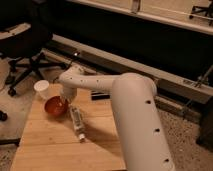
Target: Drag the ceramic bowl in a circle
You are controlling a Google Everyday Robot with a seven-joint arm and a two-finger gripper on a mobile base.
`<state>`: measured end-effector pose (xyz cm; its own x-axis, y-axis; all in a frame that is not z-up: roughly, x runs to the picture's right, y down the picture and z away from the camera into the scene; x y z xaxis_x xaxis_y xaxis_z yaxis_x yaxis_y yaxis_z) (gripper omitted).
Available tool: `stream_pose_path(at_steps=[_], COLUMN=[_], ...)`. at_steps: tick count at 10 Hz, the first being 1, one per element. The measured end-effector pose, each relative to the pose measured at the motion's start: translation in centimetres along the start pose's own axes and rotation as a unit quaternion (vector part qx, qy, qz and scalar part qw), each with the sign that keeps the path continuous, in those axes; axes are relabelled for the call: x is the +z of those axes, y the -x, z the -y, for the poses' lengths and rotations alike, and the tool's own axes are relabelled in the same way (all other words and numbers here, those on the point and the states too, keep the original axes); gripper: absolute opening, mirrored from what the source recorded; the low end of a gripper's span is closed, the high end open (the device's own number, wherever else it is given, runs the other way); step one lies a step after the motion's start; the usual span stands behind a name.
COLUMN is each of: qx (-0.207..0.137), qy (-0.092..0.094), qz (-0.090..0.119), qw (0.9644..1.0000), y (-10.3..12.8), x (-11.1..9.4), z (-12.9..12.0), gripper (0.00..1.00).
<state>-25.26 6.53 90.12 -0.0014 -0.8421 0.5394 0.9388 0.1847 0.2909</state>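
The ceramic bowl is small, round and glossy red-orange; it sits on the wooden table near its far left part. My white arm reaches from the lower right across the table, and its gripper is down at the bowl's right rim, touching or inside it. The arm's end hides the gripping part.
A small white cup stands at the table's far left corner, just behind the bowl. A clear plastic bottle lies on the table right of the bowl. A dark flat object lies at the far edge. An office chair stands behind left.
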Motion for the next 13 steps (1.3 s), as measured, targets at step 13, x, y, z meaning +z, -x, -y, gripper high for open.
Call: stream_pose_path(at_steps=[13], qx=[0.087], qy=[0.108], qz=[-0.109], qw=[0.9843], y=[-8.1], x=[-3.4], z=[-10.1], gripper=[0.00])
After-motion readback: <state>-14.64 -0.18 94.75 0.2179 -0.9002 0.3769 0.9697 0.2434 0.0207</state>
